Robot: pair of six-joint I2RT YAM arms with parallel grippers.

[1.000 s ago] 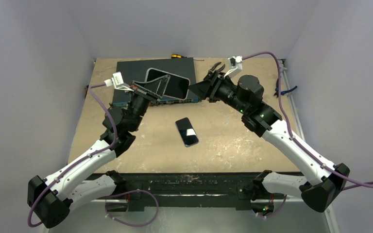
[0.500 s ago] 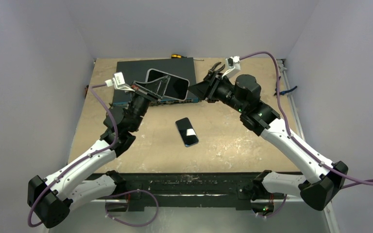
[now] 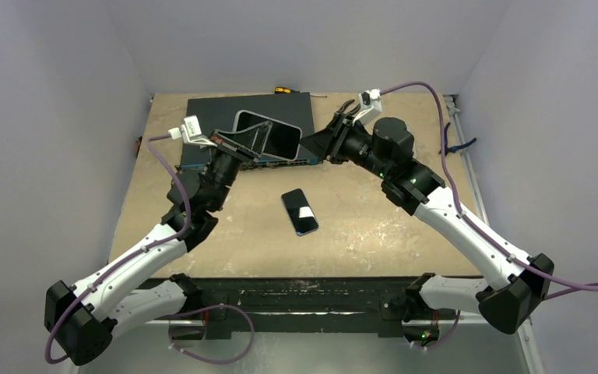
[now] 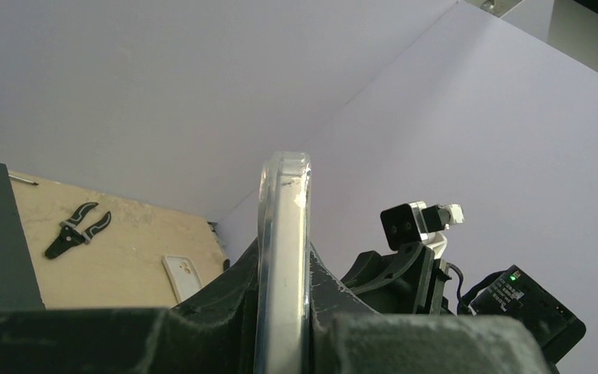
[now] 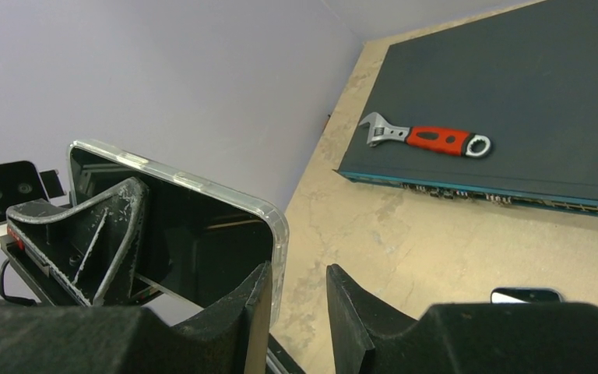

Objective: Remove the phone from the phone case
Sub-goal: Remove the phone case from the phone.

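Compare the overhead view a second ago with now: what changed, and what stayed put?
The right arm edged left towards the case, and the right end effector narrowed around the case's corner, not visibly clamped yet. The left end effector kept its grip on the case; the loose phone did not move.

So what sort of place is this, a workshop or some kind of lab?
Most likely a robot lab test cell: a left arm and a right arm mounted on a dark beam at the front edge of a scuffed wooden table, plain pale walls closing it in, and loose hand tools, an adjustable wrench and pliers.
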